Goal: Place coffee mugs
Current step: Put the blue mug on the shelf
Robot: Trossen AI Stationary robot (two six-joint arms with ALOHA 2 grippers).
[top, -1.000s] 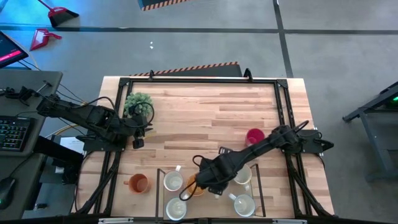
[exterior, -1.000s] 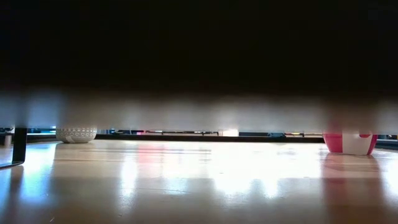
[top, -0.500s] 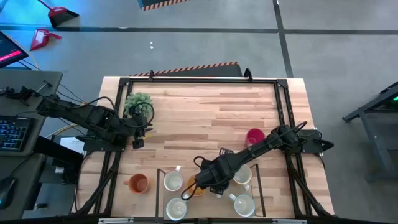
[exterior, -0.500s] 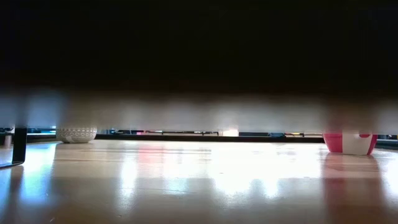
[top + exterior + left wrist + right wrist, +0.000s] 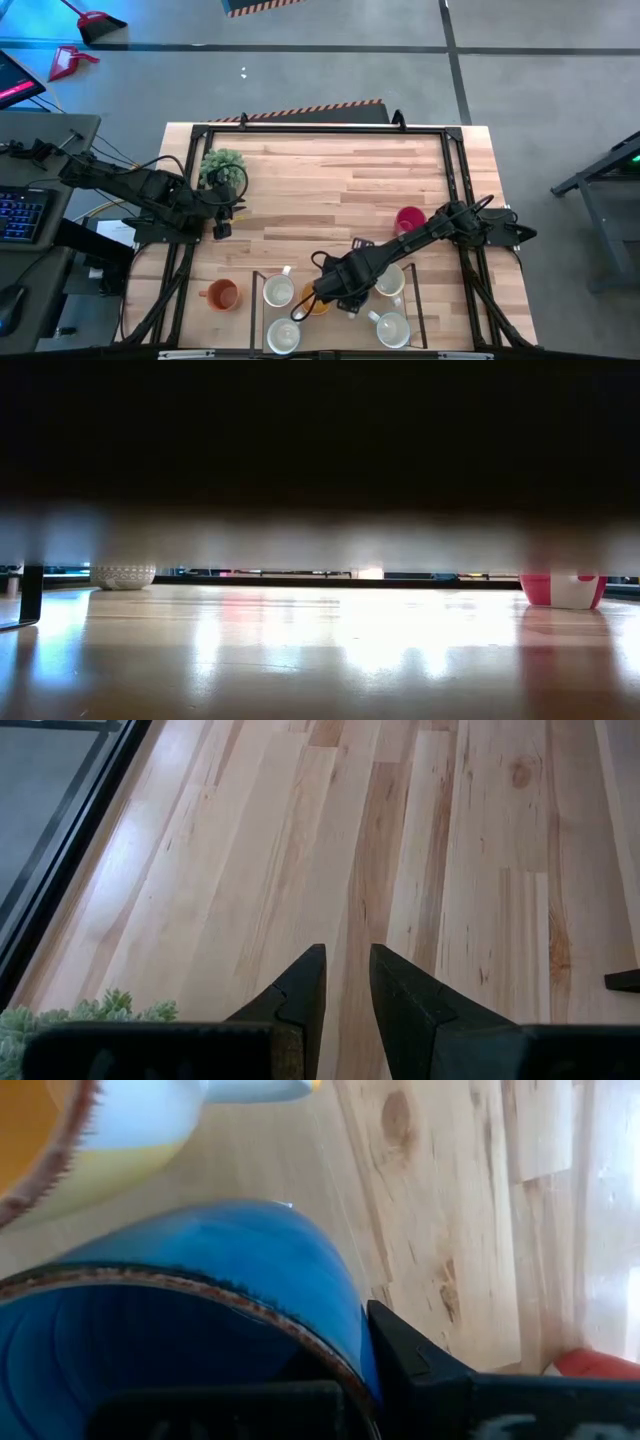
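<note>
In the right wrist view my right gripper [image 5: 345,1370] is shut on the blue mug [image 5: 200,1300]. In the high view that gripper [image 5: 335,293] hides the blue mug; it hangs over the group of mugs at the table's near edge. An orange mug [image 5: 316,301] peeks out beside it. White mugs [image 5: 279,291] [image 5: 283,335] [image 5: 390,328] stand around it, and another white one [image 5: 392,283] is partly under the arm. A second orange mug [image 5: 222,294] stands farther left. The red mug [image 5: 410,219] stands apart, toward the right. My left gripper [image 5: 347,982] waits by the plant, narrowly open. My right gripper holds the blue mug by its rim and wall [image 5: 340,1340]. One finger [image 5: 420,1370] lies against the outside of the wall, and the other seems to be inside the rim, mostly hidden. It comes from above, nearly straight down. Whether the mug stands on the table cannot be told.
A thin black frame [image 5: 255,300] outlines the area where the mugs stand. The green potted plant [image 5: 222,165] is near the left arm, and its white pot [image 5: 122,576] shows in the low view. Bare wood [image 5: 330,190] fills the table's middle and far part.
</note>
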